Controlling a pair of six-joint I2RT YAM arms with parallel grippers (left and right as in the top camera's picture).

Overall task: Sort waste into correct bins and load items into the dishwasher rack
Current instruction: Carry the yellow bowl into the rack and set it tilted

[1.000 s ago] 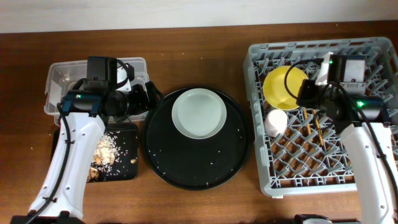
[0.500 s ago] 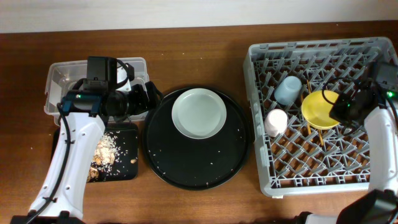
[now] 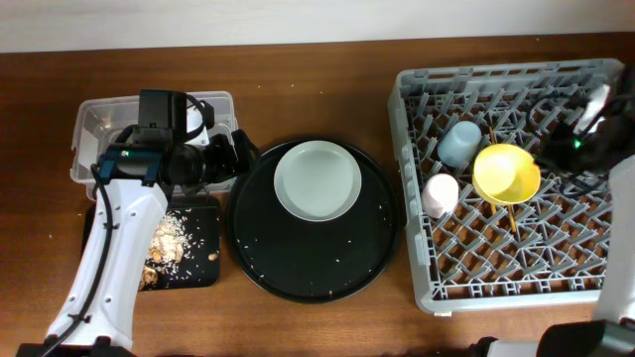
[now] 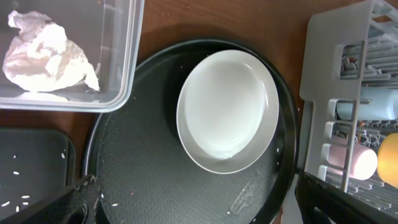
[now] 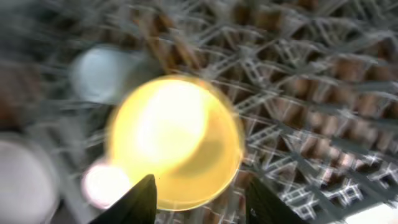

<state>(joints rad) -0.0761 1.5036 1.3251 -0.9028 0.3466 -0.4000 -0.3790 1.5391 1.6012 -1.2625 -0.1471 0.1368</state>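
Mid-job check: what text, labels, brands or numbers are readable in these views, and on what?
No text can be read anywhere.
On the round black tray: a small embossed mark near its rim in the left wrist view, too faint to read.
Right wrist view: blurred, nothing legible on the yellow bowl or the rack.

Brown wooden table (image 3: 317, 79), one, bare board showing between the items.

Lying directly on it:
- Clear plastic box (image 3: 94, 124), behind the left gripper (image 3: 245, 154), under its wrist.
- Flat black tray (image 3: 203, 263), beside that wrist, just next to the box.
- Round black tray (image 3: 308, 258), large, directly ahead of the left gripper's fingertips.
- Grey dishwasher rack (image 3: 412, 278), beneath the right gripper (image 5: 199, 186), well apart from the left one.
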